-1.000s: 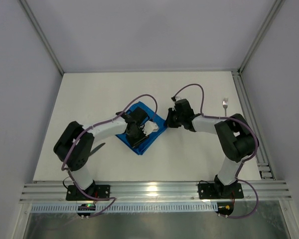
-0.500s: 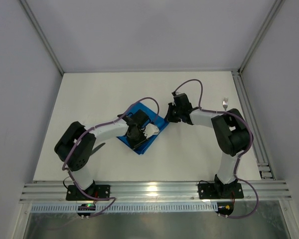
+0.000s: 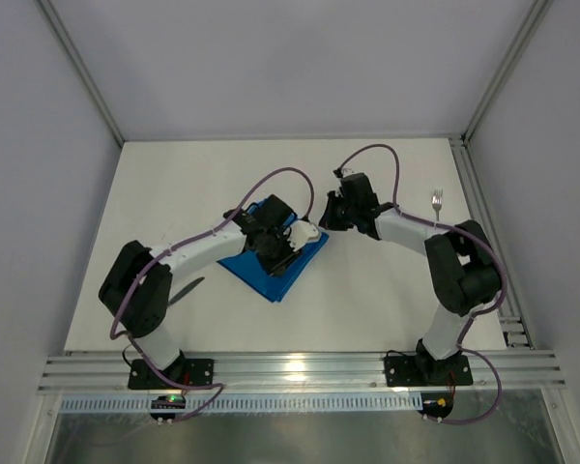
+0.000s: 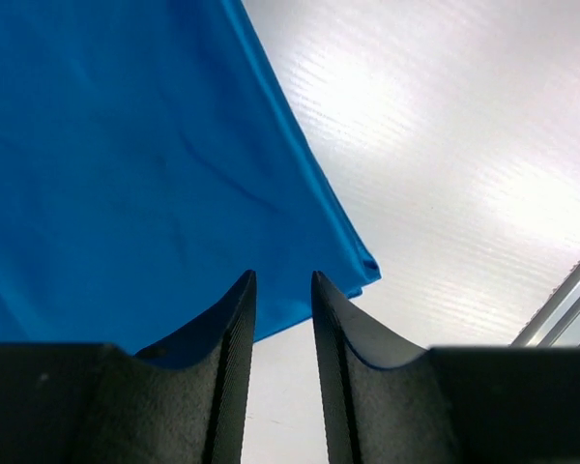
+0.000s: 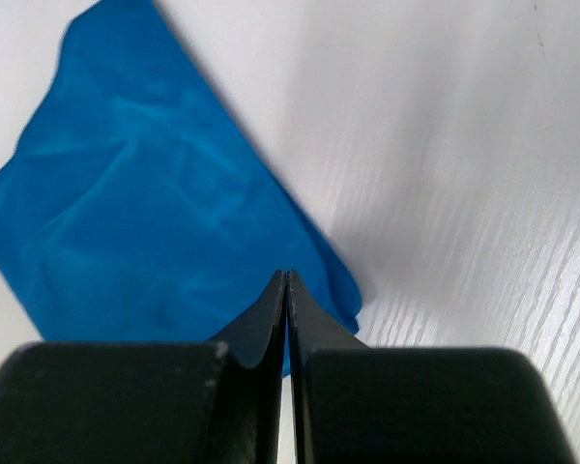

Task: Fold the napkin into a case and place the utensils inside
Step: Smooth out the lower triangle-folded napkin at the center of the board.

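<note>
Two grippers hang at the napkin (image 3: 271,275) mid-tabletop (image 3: 387,300): left gripper (image 4: 282,282) narrowly parted, empty; right gripper (image 5: 286,278) pinched together, empty.

One blue napkin (image 3: 271,274), one silver fork (image 3: 437,202), one dark knife (image 3: 187,291), two robot arms: left arm (image 3: 198,249), right arm (image 3: 406,227)

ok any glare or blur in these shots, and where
Top external: sharp and evenly lit, with a bright glint on the metal rail. Left wrist: white glare patches on the table beside the napkin; the near fingers are dark. Right wrist: the napkin and far table look soft, with a streaky sheen.
</note>
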Robot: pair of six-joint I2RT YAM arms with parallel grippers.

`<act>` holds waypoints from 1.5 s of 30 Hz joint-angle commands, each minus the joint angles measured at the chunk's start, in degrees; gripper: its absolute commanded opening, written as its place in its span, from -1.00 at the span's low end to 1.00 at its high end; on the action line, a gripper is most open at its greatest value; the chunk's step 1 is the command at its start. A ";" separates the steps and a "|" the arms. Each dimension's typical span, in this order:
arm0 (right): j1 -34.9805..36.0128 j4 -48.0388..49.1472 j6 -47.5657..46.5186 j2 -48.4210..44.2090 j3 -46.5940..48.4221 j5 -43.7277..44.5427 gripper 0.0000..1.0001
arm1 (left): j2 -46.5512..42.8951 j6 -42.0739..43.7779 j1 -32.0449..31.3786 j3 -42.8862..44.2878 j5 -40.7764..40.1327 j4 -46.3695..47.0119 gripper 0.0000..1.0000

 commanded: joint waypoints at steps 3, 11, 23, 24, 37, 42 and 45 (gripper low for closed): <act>2.36 3.87 -0.02 -9.26 -4.88 0.71 -0.93 | 2.71 -1.58 -2.05 0.66 2.57 0.64 -0.41; 2.98 11.44 5.34 -6.11 -12.45 -4.48 -0.93 | 6.93 -1.31 -6.37 -1.54 0.55 2.66 -0.43; -0.89 9.69 5.00 0.76 -9.11 -3.16 -0.92 | 10.37 -0.17 -6.37 -4.00 6.16 2.84 -0.47; -0.89 9.08 4.47 0.84 -8.85 -3.07 -0.92 | 10.02 0.27 -6.37 -4.09 6.69 2.75 -0.47; -1.42 0.74 -3.96 4.71 4.07 -8.24 -0.92 | -5.88 4.66 -4.00 8.30 6.55 -11.22 0.14; -1.33 -2.08 -6.34 -3.01 4.07 -10.72 -0.78 | -10.99 15.02 6.62 3.30 -2.34 -13.42 0.22; -0.72 -4.89 -6.17 -8.81 2.85 -10.81 -0.53 | -9.94 17.67 16.72 0.57 -6.57 -10.88 0.24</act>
